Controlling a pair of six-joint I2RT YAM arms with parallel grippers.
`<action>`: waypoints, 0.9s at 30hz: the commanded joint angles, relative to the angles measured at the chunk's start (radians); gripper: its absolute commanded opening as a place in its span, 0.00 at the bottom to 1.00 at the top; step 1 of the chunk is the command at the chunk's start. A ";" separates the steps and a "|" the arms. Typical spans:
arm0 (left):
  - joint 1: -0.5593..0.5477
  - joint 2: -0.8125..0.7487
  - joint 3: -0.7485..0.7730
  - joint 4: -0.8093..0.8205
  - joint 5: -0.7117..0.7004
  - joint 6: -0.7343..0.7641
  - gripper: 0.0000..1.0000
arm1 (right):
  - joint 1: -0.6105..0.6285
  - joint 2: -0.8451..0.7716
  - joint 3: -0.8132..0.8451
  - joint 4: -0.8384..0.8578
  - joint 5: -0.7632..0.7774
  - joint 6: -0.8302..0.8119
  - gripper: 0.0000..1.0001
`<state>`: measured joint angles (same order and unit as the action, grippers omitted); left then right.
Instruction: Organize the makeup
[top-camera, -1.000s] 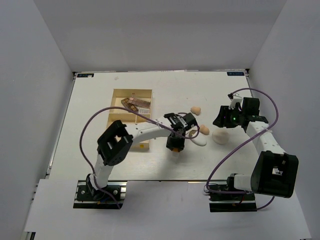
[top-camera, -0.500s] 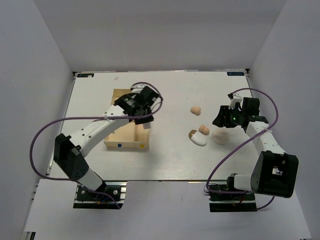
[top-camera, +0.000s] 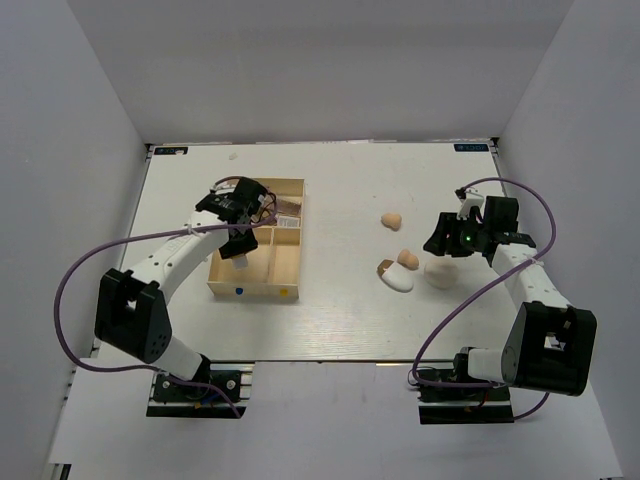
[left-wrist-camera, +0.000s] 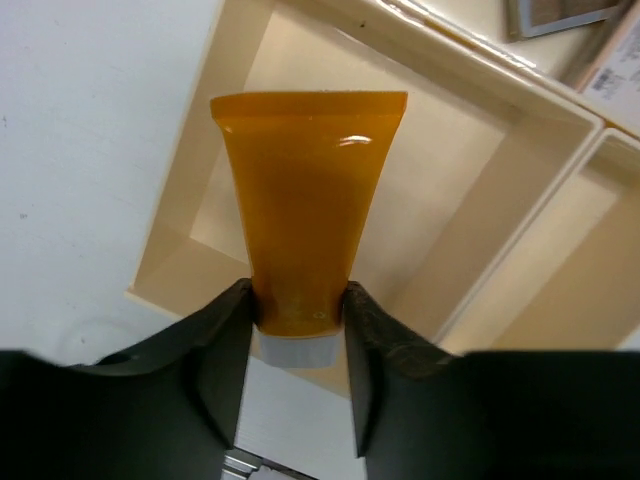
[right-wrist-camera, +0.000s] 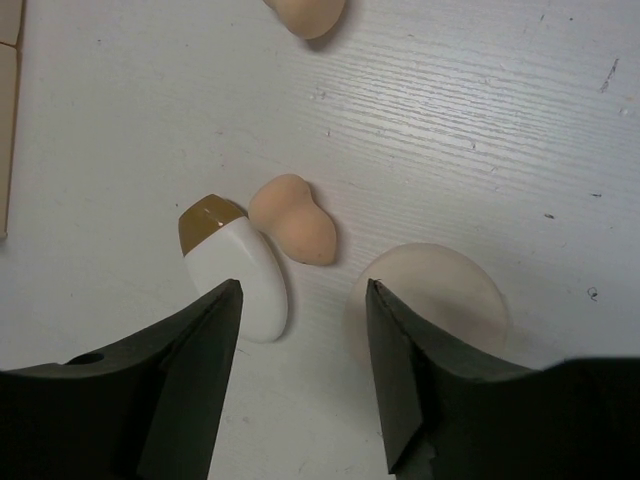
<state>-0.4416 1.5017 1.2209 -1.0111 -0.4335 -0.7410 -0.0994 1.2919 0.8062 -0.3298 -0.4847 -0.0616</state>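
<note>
My left gripper (left-wrist-camera: 297, 318) is shut on the cap end of the orange tube (left-wrist-camera: 305, 220). It holds the tube above the front left compartment of the pale wooden box (left-wrist-camera: 520, 170). From above, this gripper (top-camera: 241, 243) hangs over the box's left side. Two brown palettes (top-camera: 281, 209) lie in the box's back compartment. My right gripper (right-wrist-camera: 303, 292) is open and empty above the table. The white oval piece (right-wrist-camera: 243, 275), a tan sponge (right-wrist-camera: 295, 220) and the round puff (right-wrist-camera: 432, 300) lie under it. A second sponge (top-camera: 391, 220) lies further back.
The wooden box (top-camera: 270, 292) sits left of centre on the white table. The loose cosmetics cluster at centre right near my right gripper (top-camera: 446, 240). Grey walls close in the table on three sides.
My left arm carried the orange tube from mid-table beside the white oval piece back to the box, now over its left front compartment. The right arm has not moved.
</note>
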 joint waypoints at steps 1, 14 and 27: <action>0.018 0.011 -0.012 0.042 0.001 0.022 0.53 | -0.008 -0.025 -0.002 0.026 -0.035 -0.006 0.61; 0.027 0.006 0.072 0.066 0.118 0.072 0.84 | 0.044 0.083 0.053 -0.116 -0.206 -0.204 0.84; 0.017 -0.340 -0.123 0.303 0.411 0.081 0.91 | 0.302 0.164 0.077 -0.135 0.081 -0.285 0.85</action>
<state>-0.4229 1.1934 1.1183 -0.7296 -0.0662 -0.6403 0.1757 1.4559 0.8551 -0.4438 -0.4698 -0.3183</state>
